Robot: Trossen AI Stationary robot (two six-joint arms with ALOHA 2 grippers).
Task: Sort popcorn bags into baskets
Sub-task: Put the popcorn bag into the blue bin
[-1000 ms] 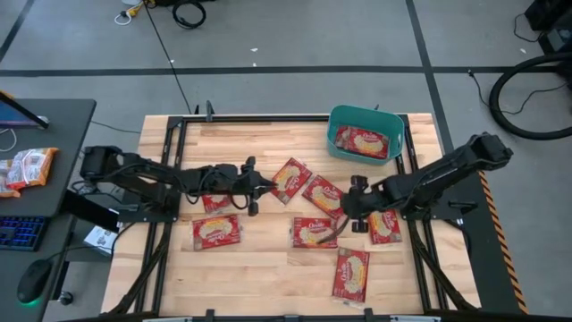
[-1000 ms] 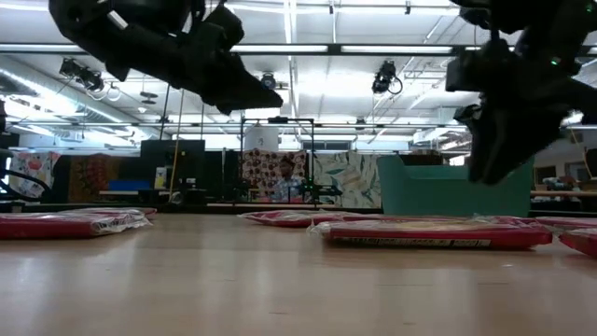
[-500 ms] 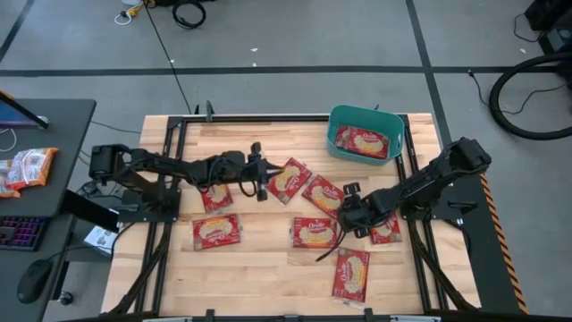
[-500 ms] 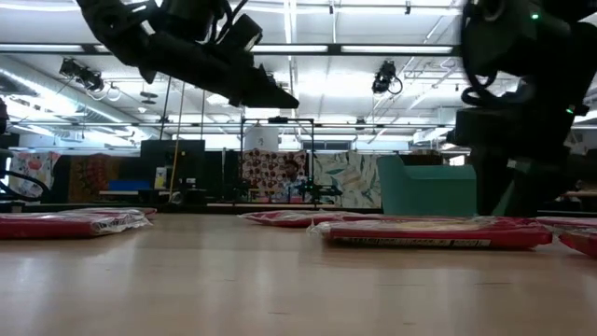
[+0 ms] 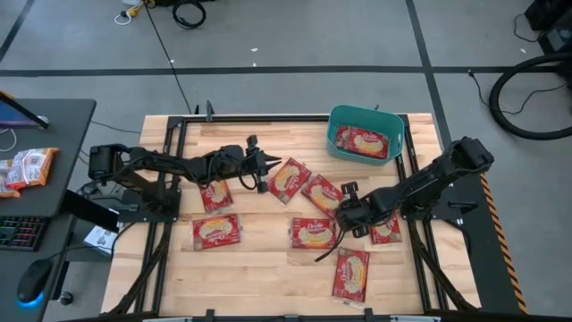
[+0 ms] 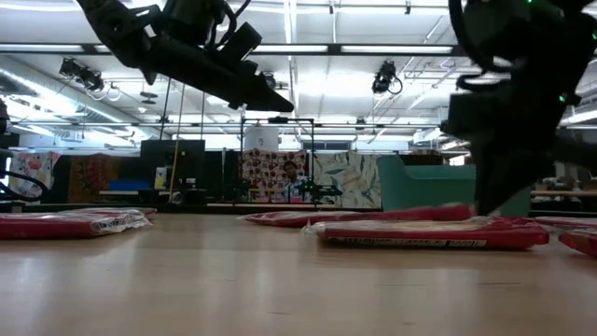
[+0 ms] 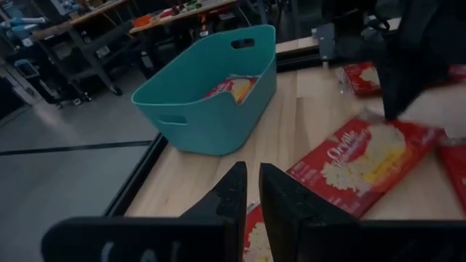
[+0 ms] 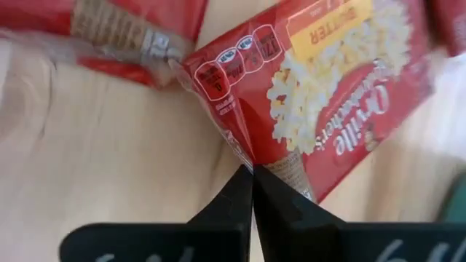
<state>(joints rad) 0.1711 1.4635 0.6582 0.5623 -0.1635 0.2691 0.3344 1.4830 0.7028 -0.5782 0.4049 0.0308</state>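
Several red popcorn bags lie flat on the wooden table, and two lie inside the teal basket (image 5: pixel 338 125) at the far right. My right gripper (image 5: pixel 342 209) is down at the table's middle right, shut on the bag (image 5: pixel 322 192) there. My left gripper (image 5: pixel 260 165) hovers above the table just left of another bag (image 5: pixel 288 179). Its fingers (image 7: pixel 234 191) stand almost together, a slim gap between them, with nothing held, pointing toward the basket (image 7: pixel 211 102). My right gripper pinches one edge of the popcorn bag (image 8: pixel 244 149) between its two fingertips, where the wrapper creases up. The fingers slant down at it from above and from the table's right. The rest of the bag lies on the table, its held end (image 6: pixel 438 213) slightly raised.
Other bags lie near the held one: one toward the near edge (image 5: pixel 315 233), one under the right arm (image 5: pixel 386 229), one at the near edge (image 5: pixel 351 273), two at the left (image 5: pixel 215 231). Black frame rails border the table. A desk stands to the left.
My right gripper has come down onto the bag and has shut on the bag's edge; that end of the bag is now slightly raised. My left gripper has moved toward the far edge and a little higher.
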